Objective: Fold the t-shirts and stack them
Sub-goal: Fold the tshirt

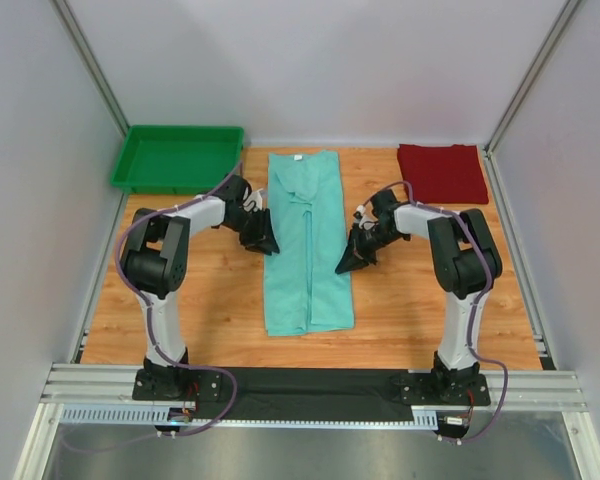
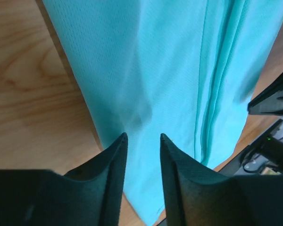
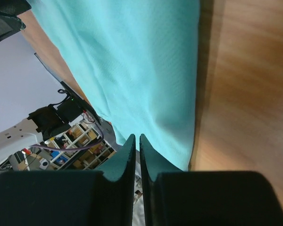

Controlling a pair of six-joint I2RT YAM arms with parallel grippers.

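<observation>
My left gripper (image 1: 269,244) narrowly open at left edge of green shirt (image 1: 310,262), right gripper (image 1: 346,264) nearly closed opposite, tray (image 1: 175,160) and red shirt (image 1: 442,172) flanking its collar

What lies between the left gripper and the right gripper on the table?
The green t-shirt, folded into a long strip, lies flat between the left gripper and the right gripper; the top view shows it.

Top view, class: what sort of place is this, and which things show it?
Probably a robot test bench in a lab: a left arm and a right arm bolted to a metal rail at a wooden table, boxed in by plain white walls, with a green shirt laid out.
</observation>
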